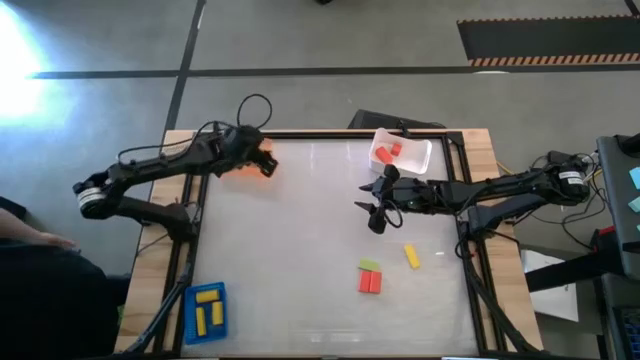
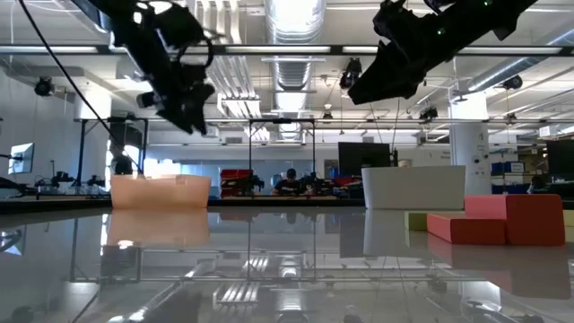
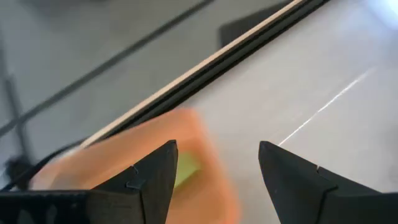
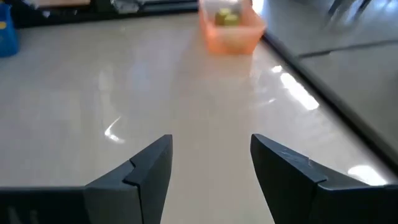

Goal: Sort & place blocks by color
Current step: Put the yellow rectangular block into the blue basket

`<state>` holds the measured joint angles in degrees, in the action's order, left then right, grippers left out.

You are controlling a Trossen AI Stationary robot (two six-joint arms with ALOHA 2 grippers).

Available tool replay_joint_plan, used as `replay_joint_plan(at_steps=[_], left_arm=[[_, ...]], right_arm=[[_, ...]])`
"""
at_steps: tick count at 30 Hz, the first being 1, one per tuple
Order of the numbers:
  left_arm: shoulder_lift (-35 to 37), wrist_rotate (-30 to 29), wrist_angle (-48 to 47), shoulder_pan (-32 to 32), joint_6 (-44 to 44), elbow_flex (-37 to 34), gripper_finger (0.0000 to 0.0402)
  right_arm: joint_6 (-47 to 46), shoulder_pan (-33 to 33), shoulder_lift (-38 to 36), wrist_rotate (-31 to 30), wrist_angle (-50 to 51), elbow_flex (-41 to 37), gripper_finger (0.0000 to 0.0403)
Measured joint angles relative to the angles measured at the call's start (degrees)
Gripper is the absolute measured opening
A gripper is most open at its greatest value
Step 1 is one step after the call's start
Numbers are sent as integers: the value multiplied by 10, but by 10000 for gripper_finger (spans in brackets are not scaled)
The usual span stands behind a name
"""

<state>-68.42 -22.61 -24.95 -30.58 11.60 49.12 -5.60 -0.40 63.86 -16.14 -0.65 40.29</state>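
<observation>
My left gripper point(image 1: 262, 160) point(image 3: 217, 146) hovers open above the orange tray point(image 1: 250, 163) point(image 3: 124, 168) at the table's far left. A light green block point(image 3: 186, 169) lies in that tray. My right gripper point(image 1: 372, 210) point(image 4: 211, 140) is open and empty, in the air over the table's middle, just near of the white tray point(image 1: 415, 158), which holds red blocks point(image 1: 387, 152). A yellow block point(image 1: 411, 256), a green block point(image 1: 370, 266) and red blocks point(image 1: 370, 282) point(image 2: 502, 220) lie flat on the table, near of the right gripper.
A blue tray point(image 1: 208, 310) with yellow blocks point(image 1: 207, 312) sits at the near left corner. The orange tray point(image 4: 231, 25) shows far off in the right wrist view. A black frame point(image 1: 470, 200) edges the table. Bare tabletop lies between the trays.
</observation>
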Motion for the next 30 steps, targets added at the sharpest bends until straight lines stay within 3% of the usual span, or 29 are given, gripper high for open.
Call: replay_joint_plan(at_steps=[6, 14, 23, 30], left_arm=[[37, 0, 72, 97, 0, 0, 210], [40, 0, 169, 185, -21, 0, 210], [40, 1, 238, 213, -60, 0, 210], [40, 0, 238, 213, -63, 0, 210]], right_arm=[[-39, 11, 0, 59, 84, 22, 208], [-120, 47, 0, 69, 171, 27, 207], [-380, 58, 0, 141, 409, 72, 207], [-537, 93, 4, 186, 498, 72, 207]])
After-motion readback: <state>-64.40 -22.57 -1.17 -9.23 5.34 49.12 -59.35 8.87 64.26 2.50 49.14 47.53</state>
